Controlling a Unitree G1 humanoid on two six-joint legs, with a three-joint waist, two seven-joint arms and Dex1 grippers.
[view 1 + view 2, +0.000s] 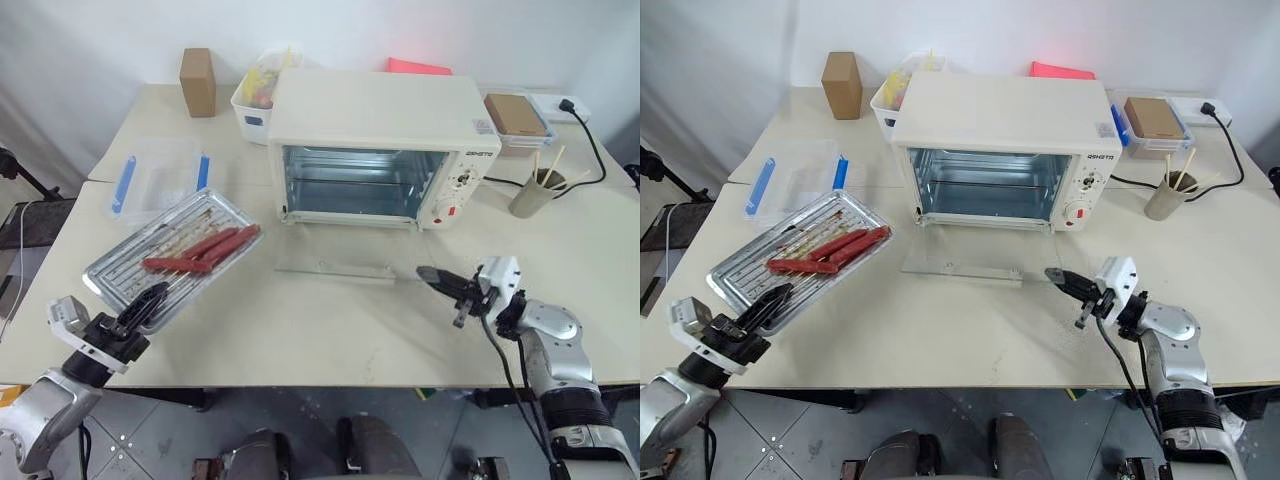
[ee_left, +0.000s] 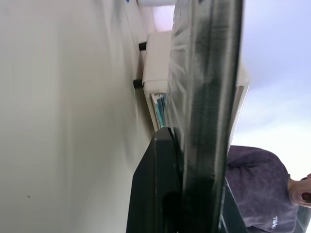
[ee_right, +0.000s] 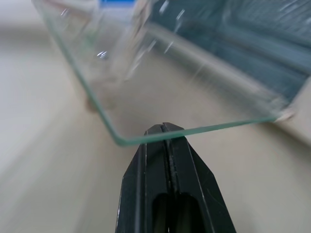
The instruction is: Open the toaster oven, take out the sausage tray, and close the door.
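The cream-white toaster oven (image 1: 380, 110) stands at the back of the table, its cavity empty. Its glass door (image 1: 345, 250) lies folded down flat, the bar handle (image 1: 335, 272) toward me. The silver sausage tray (image 1: 130, 262) is out at the left, tilted, with three red-brown sausages (image 1: 205, 250) on it. My left gripper (image 1: 145, 300) is shut on the tray's near corner; the left wrist view has the rim (image 2: 209, 97) between its fingers. My right gripper (image 1: 432, 276) is shut, and its tips (image 3: 163, 128) sit at the door's right front corner, under the glass edge (image 3: 194, 130).
A clear box with blue clips (image 1: 160, 175) lies behind the tray. A cardboard box (image 1: 197, 82) and a white bin (image 1: 258, 95) stand at the back left. A cup of sticks (image 1: 535, 190), a brown box (image 1: 515, 115) and a power cable (image 1: 590, 140) are at the right. A person (image 2: 252, 179) shows at the edge of the left wrist view.
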